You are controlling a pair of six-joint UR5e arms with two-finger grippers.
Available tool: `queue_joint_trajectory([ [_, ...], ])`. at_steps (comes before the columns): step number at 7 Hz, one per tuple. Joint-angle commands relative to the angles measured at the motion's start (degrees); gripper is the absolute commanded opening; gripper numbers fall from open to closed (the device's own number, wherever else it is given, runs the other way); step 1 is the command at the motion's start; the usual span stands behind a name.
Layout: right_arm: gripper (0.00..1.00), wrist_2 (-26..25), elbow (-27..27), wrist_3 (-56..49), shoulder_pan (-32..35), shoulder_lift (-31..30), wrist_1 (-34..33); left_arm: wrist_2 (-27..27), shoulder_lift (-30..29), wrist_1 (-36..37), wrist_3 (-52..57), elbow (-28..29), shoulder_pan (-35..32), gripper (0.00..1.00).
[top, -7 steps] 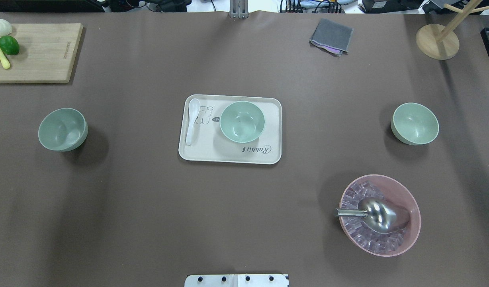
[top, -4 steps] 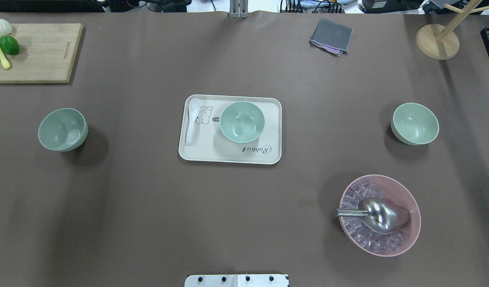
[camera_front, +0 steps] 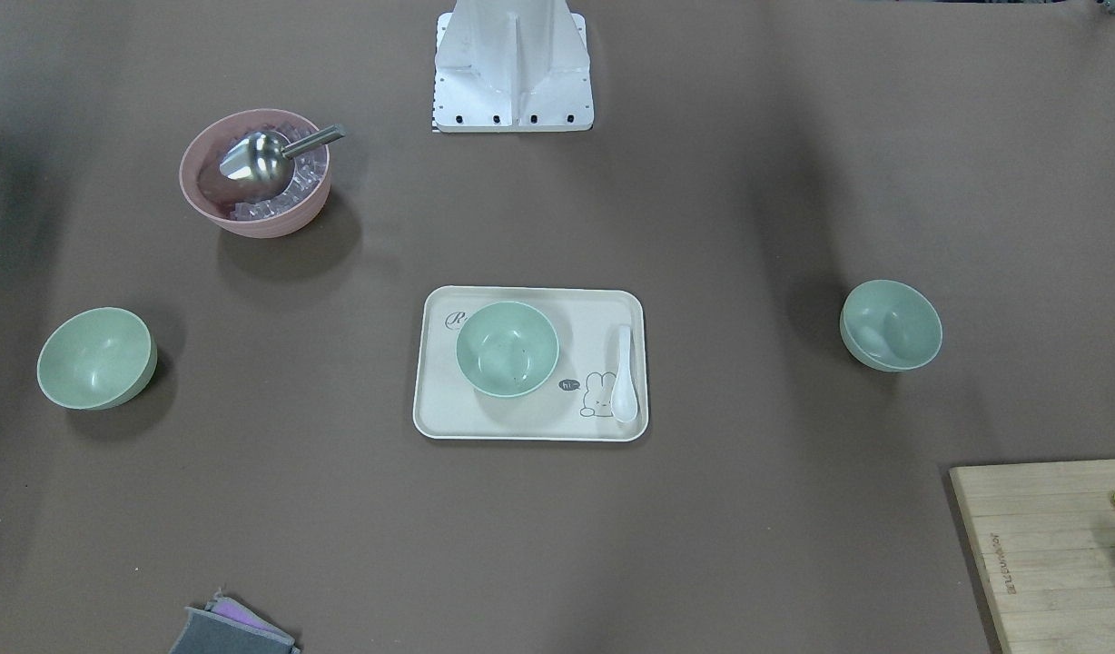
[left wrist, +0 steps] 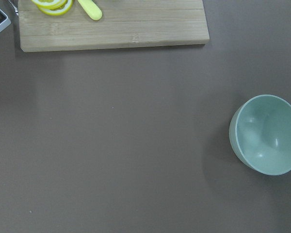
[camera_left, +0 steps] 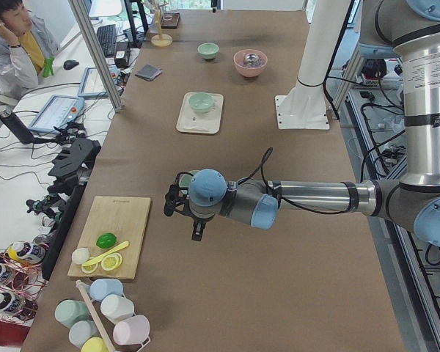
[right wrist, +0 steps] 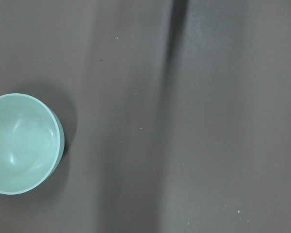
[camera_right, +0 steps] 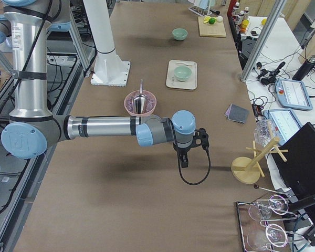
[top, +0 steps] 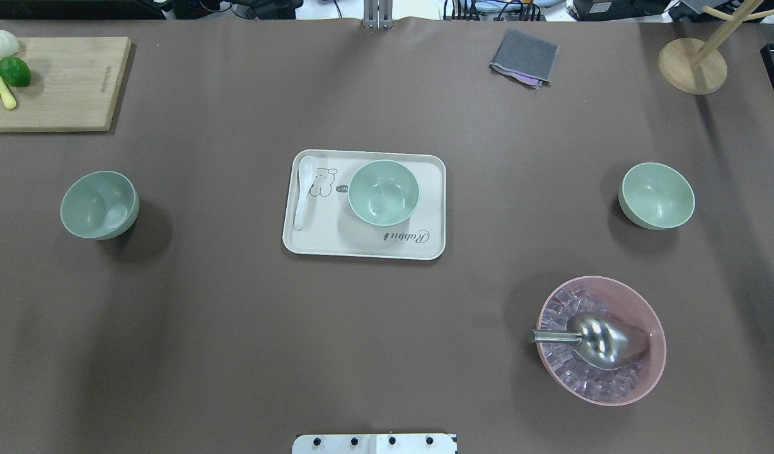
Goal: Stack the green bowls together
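Observation:
Three pale green bowls stand apart. One bowl (top: 383, 192) sits on the cream tray (top: 362, 246) at the table's middle. One bowl (top: 99, 205) stands at the left, and it also shows in the left wrist view (left wrist: 266, 134). One bowl (top: 657, 195) stands at the right, and it also shows in the right wrist view (right wrist: 22, 143). My left gripper (camera_left: 173, 202) hovers high beside the left bowl. My right gripper (camera_right: 202, 138) hovers high near the right bowl. Both show only in the side views, so I cannot tell whether they are open or shut.
A white spoon (top: 304, 191) lies on the tray. A pink bowl (top: 601, 340) with ice and a metal scoop stands front right. A cutting board (top: 59, 82) with fruit is back left, a grey cloth (top: 524, 57) and a wooden stand (top: 692, 66) back right.

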Motion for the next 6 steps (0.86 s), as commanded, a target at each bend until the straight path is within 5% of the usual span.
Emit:
queue_joint_trajectory([
  [1, 0.98, -0.45, -0.23, 3.99, -2.89, 1.45, 0.46, -0.07, 0.00, 0.10, -1.09, -0.21, 0.03, 0.98],
  [3, 0.94, -4.83, -0.41, 18.38, -11.13, 6.36, 1.68, 0.11, -0.44, 0.10, -5.23, -0.13, 1.17, 0.98],
  [6, 0.91, -10.99, -8.73, 30.65, -21.43, 6.81, 19.58, 0.55, -1.49, 0.28, -12.79, 0.22, 3.02, 0.98],
])
